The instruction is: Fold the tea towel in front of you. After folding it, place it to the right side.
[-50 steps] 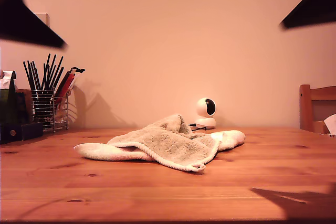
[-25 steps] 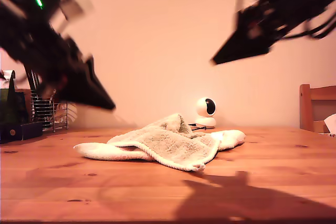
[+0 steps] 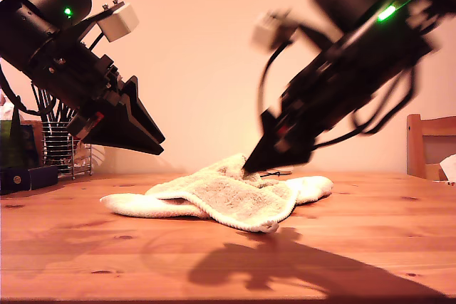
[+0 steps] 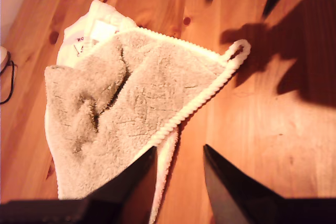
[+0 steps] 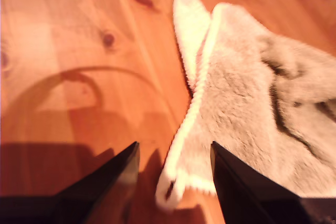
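The tea towel [image 3: 228, 197] lies crumpled on the wooden table [image 3: 214, 261], beige and fluffy with a white corded edge. My first gripper [image 3: 158, 144] hangs open above the towel's end at the exterior view's left, not touching it. In the first wrist view its open fingers [image 4: 178, 149] frame the towel's edge [image 4: 131, 108], and the loop corner [image 4: 239, 51] lies farther off. My second gripper [image 3: 249, 167] comes down from the exterior view's right, open, its tip just over the towel. In the second wrist view the loop corner [image 5: 170, 190] lies between its open fingers [image 5: 174, 145].
A wire rack of black sticks [image 3: 64, 151] and dark boxes [image 3: 21, 172] stand at the exterior view's back left. A wooden chair [image 3: 431, 147] is at that view's right edge. A thin black cable [image 4: 8, 85] lies behind the towel.
Both arms have swung down from the upper corners of the exterior view towards the towel. The towel has not moved.
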Robot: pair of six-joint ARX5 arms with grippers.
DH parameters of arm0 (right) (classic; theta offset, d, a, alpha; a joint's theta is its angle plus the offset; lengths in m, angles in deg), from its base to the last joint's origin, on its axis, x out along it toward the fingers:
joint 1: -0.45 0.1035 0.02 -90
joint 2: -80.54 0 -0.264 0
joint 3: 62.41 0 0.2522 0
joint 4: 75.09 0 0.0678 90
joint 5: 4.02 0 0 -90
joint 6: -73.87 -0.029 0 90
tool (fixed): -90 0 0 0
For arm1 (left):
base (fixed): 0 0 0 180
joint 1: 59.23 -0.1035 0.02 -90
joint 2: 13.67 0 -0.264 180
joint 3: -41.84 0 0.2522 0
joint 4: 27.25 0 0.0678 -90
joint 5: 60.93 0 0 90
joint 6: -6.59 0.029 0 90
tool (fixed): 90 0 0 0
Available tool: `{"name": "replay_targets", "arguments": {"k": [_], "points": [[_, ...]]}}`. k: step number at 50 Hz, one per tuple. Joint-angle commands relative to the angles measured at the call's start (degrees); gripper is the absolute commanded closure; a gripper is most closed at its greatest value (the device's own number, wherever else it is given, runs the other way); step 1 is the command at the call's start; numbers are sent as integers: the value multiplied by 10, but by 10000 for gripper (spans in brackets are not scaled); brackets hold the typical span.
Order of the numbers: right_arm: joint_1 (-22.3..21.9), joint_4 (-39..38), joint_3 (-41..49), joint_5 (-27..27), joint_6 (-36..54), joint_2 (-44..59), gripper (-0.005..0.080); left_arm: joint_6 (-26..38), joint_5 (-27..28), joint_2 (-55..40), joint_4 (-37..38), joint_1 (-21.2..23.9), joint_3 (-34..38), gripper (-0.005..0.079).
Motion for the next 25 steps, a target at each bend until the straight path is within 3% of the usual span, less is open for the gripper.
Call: {"name": "replay_targets", "arguments": {"k": [1,25], "points": [[5,-7,-19,2,-2,19,362,0,0,-3,-2,2,1,496],[4,7,-46,17,-1,115,363,0,-9,-3,-2,3,1,496]]}}
